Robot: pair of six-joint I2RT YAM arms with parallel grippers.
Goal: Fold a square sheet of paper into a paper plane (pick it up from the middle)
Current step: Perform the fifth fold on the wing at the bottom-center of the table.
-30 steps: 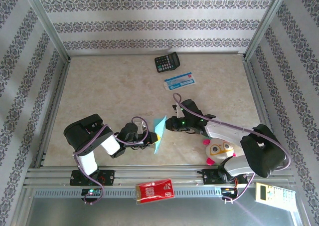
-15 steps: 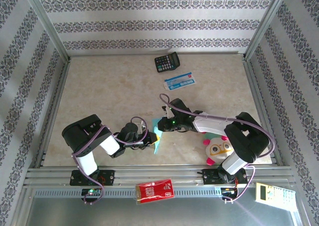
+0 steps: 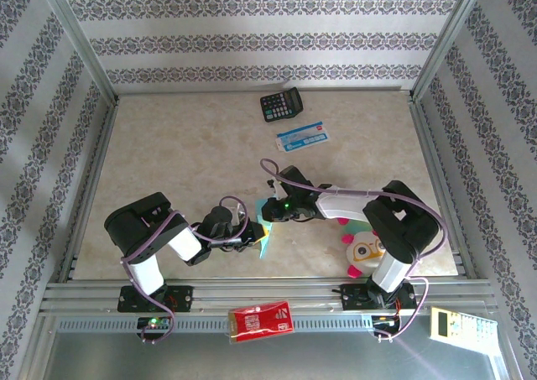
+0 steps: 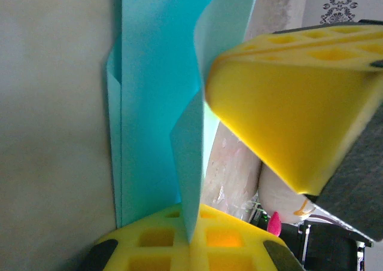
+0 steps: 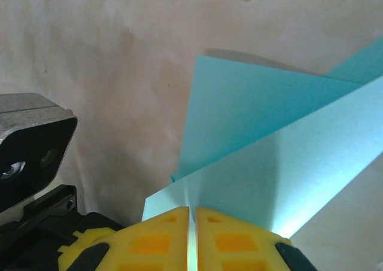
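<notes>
Your left tool is pressed together on the square sheet of paper. In the left wrist view a raised flap of the sheet runs down into the seam between the two yellow pads of that tool. Your right tool is slightly open, pushing on the sheet with its tips. In the right wrist view its pads stand slightly apart over a broad flap of the turquoise paper, which shows through the gap between them. The sheet is already partly folded (at least two layers and a crease show up close). It sits between the two tools, near the front middle of the tabletop, with part of it lying flat and part lifted. From above the two tools are just beside each other, the right one slightly farther from you. A black calculator and a blue-and-white card lie well apart from the sheet, toward the back wall. An owl plush toy rests by the right arm, near the front edge.
</notes>
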